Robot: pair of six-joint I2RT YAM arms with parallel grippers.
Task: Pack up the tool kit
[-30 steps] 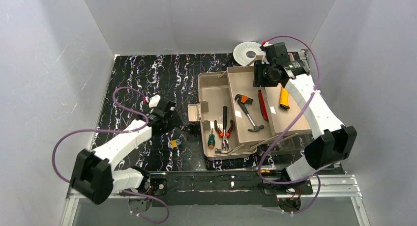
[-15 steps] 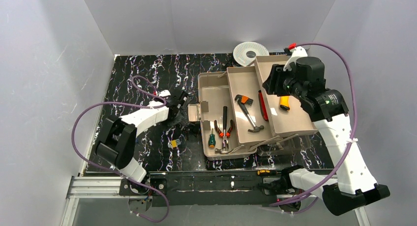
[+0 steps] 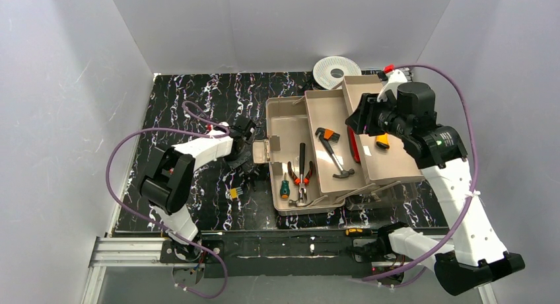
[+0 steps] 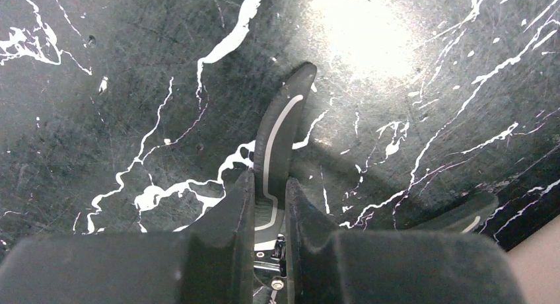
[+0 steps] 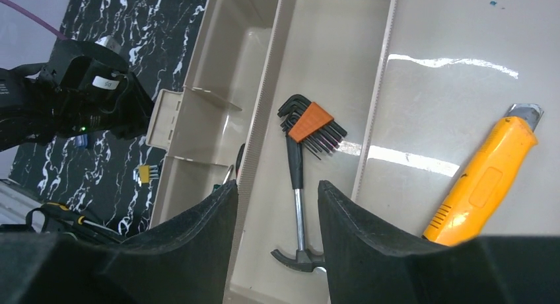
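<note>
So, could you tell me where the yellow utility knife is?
Right wrist view: the yellow utility knife lies in the rightmost tray, right of the hammer.

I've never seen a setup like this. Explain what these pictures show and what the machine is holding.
These are two robot arms bolted at the near edge of a black marbled table. The wide picture looks down from above and behind; the other two come from cameras on each wrist. An open beige toolbox holds a hammer, red pliers, a green screwdriver, hex keys and a yellow knife; a white spool lies behind it. The left fingers are clamped on a black tool handle just left of the toolbox. The right fingers are open and empty above the box.
</note>
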